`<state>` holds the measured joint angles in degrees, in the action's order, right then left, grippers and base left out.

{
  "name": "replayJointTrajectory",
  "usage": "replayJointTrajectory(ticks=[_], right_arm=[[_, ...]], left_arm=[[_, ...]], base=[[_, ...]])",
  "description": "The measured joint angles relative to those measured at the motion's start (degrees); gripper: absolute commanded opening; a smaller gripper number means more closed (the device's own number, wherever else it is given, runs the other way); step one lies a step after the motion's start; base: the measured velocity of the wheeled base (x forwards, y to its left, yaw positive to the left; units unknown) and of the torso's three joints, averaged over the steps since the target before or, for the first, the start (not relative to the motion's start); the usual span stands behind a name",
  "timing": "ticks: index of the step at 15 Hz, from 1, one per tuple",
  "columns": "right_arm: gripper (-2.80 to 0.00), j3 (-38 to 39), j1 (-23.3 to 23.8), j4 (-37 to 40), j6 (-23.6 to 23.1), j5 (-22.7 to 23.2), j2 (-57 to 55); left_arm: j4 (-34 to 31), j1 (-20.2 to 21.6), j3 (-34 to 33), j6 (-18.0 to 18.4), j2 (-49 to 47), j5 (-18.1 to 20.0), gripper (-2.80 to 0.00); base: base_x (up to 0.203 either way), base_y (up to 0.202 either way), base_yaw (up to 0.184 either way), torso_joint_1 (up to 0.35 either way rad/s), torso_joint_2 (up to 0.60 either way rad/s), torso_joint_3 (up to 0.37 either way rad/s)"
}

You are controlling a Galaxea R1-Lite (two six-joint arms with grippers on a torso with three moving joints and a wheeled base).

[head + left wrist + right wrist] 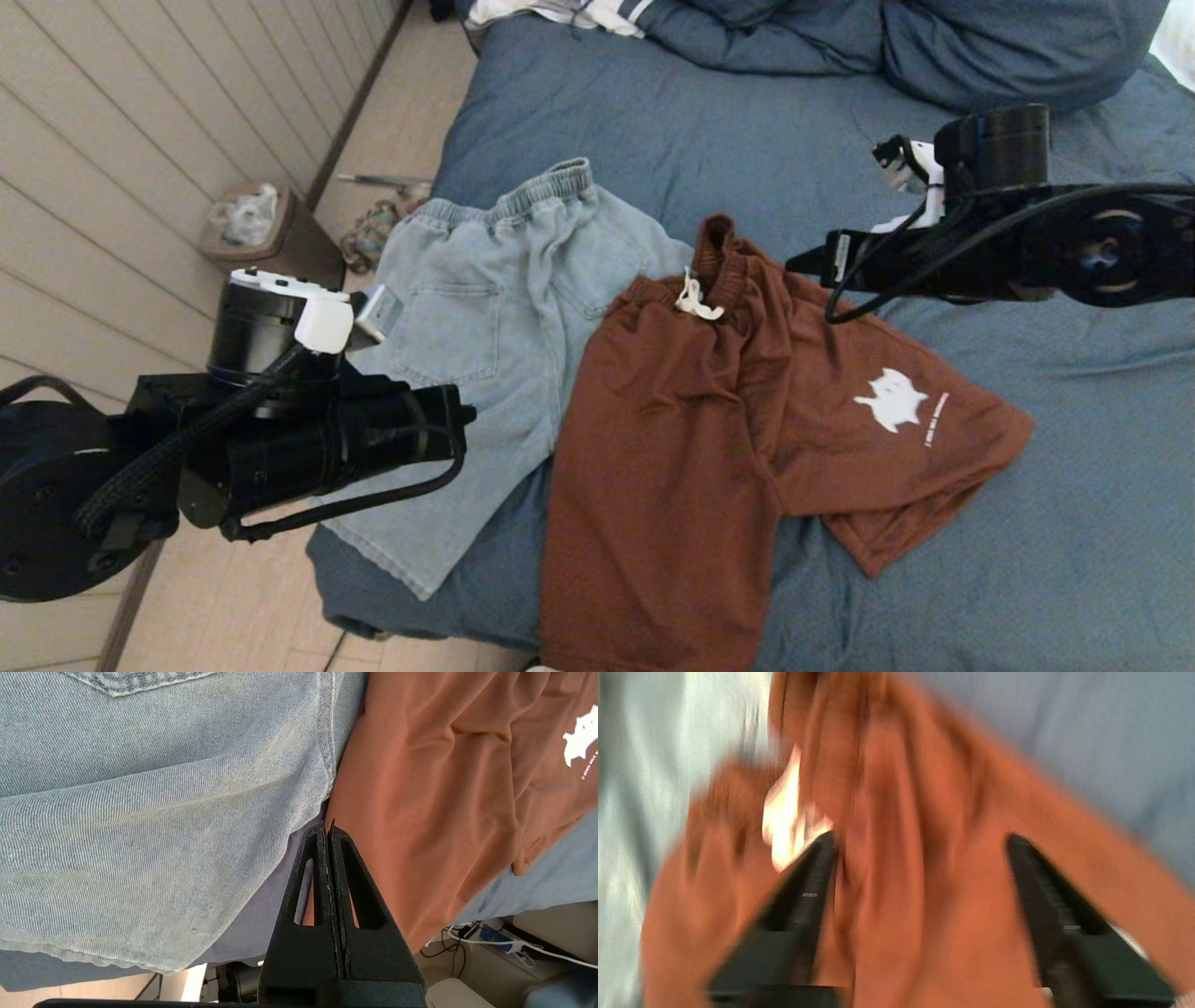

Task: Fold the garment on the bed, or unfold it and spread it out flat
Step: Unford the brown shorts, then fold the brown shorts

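The rust-brown shorts (747,411) lie crumpled on the bed (1074,560), overlapping denim shorts (495,317). The right end effector (920,858), jaws apart, hovers at their waistband, apparently starting a grasp; the left end effector (329,830), closed and empty, hovers nearby. Next: pinch the waistband.

A lined waste bin (261,233) stands on the floor beside the panelled wall (121,140).

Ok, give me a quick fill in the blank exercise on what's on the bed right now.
1. The rust-brown shorts partly overlap the light ____ denim shorts.
2. The white drawstring belongs to the ____ shorts.
3. The left gripper has its fingers ____.
4. The right gripper hangs over the ____ shorts.

Missing words: blue; rust-brown; shut; rust-brown
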<state>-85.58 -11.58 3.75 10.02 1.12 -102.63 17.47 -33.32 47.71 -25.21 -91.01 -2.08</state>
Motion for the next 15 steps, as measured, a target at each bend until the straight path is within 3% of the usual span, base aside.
replayJointTrajectory(ticks=[5,10,11,15], right_arm=[[-2.8,7.01,5.28,23.69,-3.48,-0.14,11.33],[-2.8,20.42,6.52,25.59,-4.12,-3.4,13.58],[0.0,22.7,5.05,25.43,-4.01,-5.0,13.67],[0.0,31.41,-1.61,25.59,-4.44,-10.22,14.29]], left_arm=[[0.17,0.09,0.4,-0.48,-3.22,0.24,-2.8],[2.72,0.18,0.73,-1.61,-11.58,-0.22,-2.8],[4.68,0.18,0.51,-1.72,-12.71,-0.41,-2.8],[5.53,0.2,-0.06,-1.77,-13.89,-0.52,-2.8]], base=[[0.0,0.0,0.0,0.0,0.0,0.0],[0.0,0.0,0.0,0.0,0.0,0.0],[0.0,0.0,0.0,0.0,0.0,0.0],[0.0,0.0,0.0,0.0,0.0,0.0]])
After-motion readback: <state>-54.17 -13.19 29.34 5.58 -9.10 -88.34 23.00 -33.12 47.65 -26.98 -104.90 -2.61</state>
